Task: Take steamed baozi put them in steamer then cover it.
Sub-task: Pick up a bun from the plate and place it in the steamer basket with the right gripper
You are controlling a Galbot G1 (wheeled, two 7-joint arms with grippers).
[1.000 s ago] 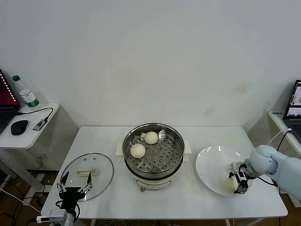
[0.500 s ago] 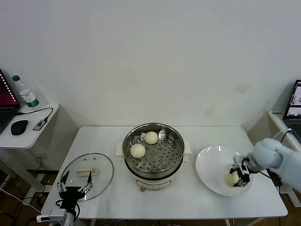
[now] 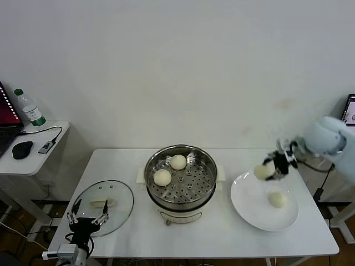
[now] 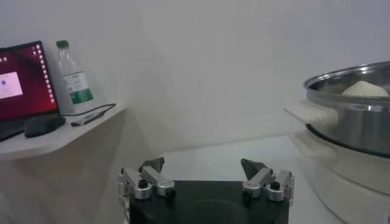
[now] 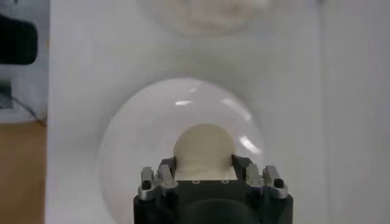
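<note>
Above the plate (image 3: pixel 249 208), right pincer (image 3: pixel 270 168) gripping a baozi (image 3: pixel 262 172), left pincer (image 3: pixel 87 217) parked

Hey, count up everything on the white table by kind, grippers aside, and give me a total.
Baozi: 4, two in the steamer, one on the plate, one held by the right gripper
Steamer: 1
Cover: 1
Plate: 1
Total: 7
</note>
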